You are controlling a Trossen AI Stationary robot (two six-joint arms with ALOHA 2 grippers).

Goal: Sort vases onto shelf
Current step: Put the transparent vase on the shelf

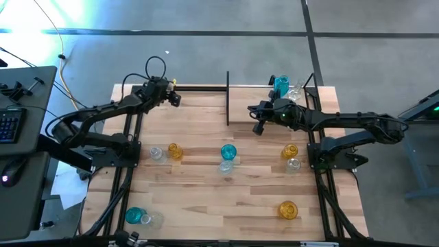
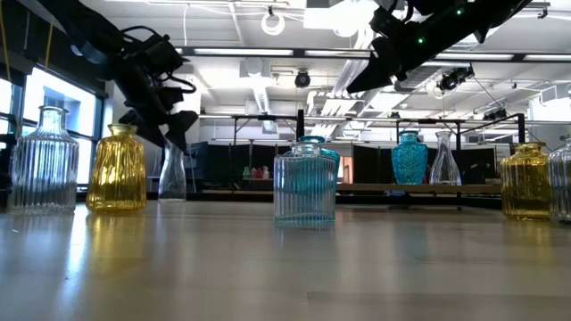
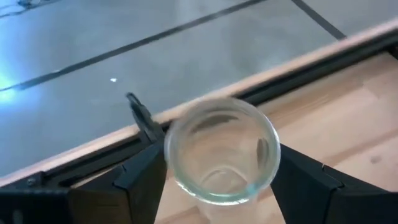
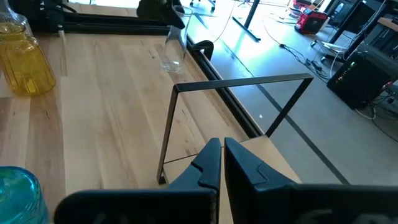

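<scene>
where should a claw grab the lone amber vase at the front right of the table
Grip the amber vase around its narrow neck, coming straight down from above. It stands upright with its mouth facing up and nothing beside it, so fingers can drop on either side of the neck. The ribbed belly looks wider and likelier to slip, though that is a judgement.

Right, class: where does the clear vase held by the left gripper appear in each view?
High view: hidden under the left gripper, by the table's far edge.
Low view: the clear vase stands left of centre, under that gripper.
Left wrist view: mid-picture, between the fingers.
Right wrist view: far off, beyond the black shelf frame.
Landmark: that frame, right of it in high and low views.
</scene>
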